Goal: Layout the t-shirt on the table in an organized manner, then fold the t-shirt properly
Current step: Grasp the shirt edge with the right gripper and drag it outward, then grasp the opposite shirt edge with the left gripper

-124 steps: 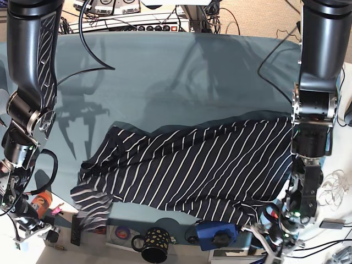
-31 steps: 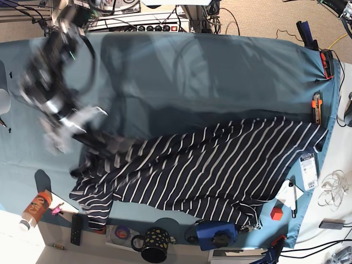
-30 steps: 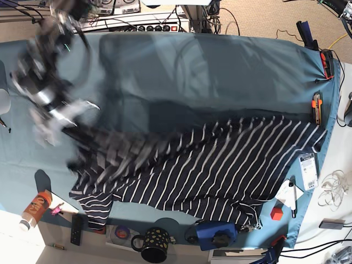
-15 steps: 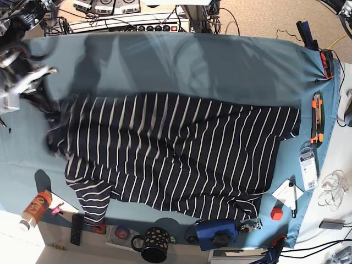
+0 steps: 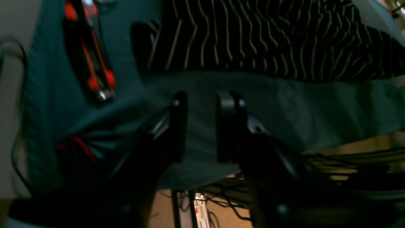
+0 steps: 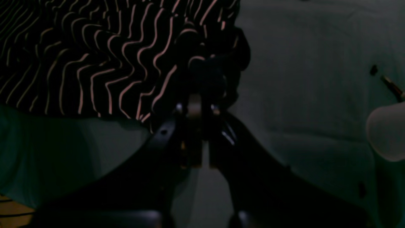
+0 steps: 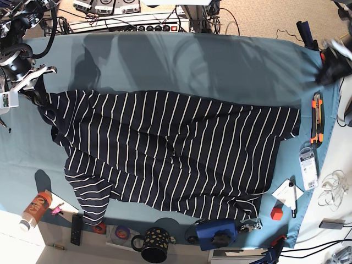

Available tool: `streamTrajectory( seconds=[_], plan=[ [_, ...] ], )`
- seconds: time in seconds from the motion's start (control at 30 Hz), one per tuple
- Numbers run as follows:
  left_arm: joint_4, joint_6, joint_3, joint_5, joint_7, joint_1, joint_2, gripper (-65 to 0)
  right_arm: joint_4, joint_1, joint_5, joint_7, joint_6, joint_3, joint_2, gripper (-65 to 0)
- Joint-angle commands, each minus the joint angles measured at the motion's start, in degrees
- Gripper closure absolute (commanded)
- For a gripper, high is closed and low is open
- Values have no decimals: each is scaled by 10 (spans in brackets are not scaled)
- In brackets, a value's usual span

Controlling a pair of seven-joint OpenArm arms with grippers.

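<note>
While base view shows t-shirt (image 7: 165,148) spread, right pincer (image 6: 197,104) clamps its edge, left pincer (image 5: 202,126) apart, empty.

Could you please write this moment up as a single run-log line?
phase: laying out | t-shirt: spread on table, wrinkled | right pincer: shut on shirt corner | left pincer: open, holding nothing

Base view: overhead, looking straight down on the whole table (image 7: 231,60) from well above. Left wrist view: low and close behind its own fingers (image 5: 229,126), facing across the cloth to the t-shirt (image 5: 269,38). Right wrist view: equally close, dim, looking past its fingers (image 6: 194,126) onto striped fabric. Shared by all three: shirt and teal surface.
</note>
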Motion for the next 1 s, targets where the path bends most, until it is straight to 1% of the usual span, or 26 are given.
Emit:
streamTrajectory(
  seconds=[0.0, 0.07, 0.1, 0.13, 0.17, 0.2, 0.3, 0.33, 0.37, 0.43, 0.47, 0.53, 0.6, 0.67, 0.73, 0.83, 0.9, 0.97],
  plan=[
    [8, -1, 6, -19, -13, 3, -5, -155, 9, 2, 10, 17, 1, 2, 9, 0],
    [8, -1, 35, -4, -14, 2, 0, -161, 9, 2, 10, 17, 1, 2, 9, 0],
    [8, -1, 57, 15, -20, 2, 0, -175, 9, 2, 10, 17, 1, 2, 9, 0],
    [8, -1, 83, 46, -41, 2, 0, -193, 9, 2, 10, 17, 1, 2, 9, 0],
    [8, -1, 111, 88, -76, 2, 0, -208, 9, 2, 10, 17, 1, 2, 9, 0],
    [8, -1, 137, 137, -123, 2, 0, -217, 9, 2, 10, 17, 1, 2, 9, 0],
    [8, -1, 202, 280, -292, 0, -8, -220, 9, 2, 9, 17, 1, 2, 9, 0],
    [8, -1, 223, 316, -326, -5, -15, -220, 9, 2, 9, 17, 1, 2, 9, 0],
    [8, -1, 242, 349, -336, -16, -21, -220, 9, 2, 8, 17, 1, 2, 9, 0],
    [8, -1, 282, 415, -325, -49, -30, -220, 9, 2, 0, 17, 1, 2, 9, 0],
    [7, 15, 303, 445, -318, -68, -34, -220, 9, 2, -5, 17, 1, 2, 9, 0],
    [0, 57, 339, 494, -316, -107, -38, -220, 9, 2, -8, 17, 1, 2, 9, 0],
    [-13, 75, 363, 534, -317, -146, -38, -220, 9, 2, -8, 17, 1, 2, 9, 0],
    [-38, 80, 378, 566, -315, -182, -38, -220, 9, 2, -8, 17, 1, 2, 9, 0],
    [-75, 80, 381, 585, -306, -213, -38, -220, 9, 2, -8, 17, 1, 2, 9, 0],
    [-150, 80, 381, 585, -291, -250, -43, -220, 9, 2, -19, 17, 1, 2, 10, 0],
    [-202, 80, 381, 585, -264, -274, -50, -220, 9, 2, -28, 18, 1, 2, 10, 0],
    [-251, 64, 381, 574, -243, -294, -60, -220, 9, 2, -29, 18, 1, 2, 10, 0]
  ],
)
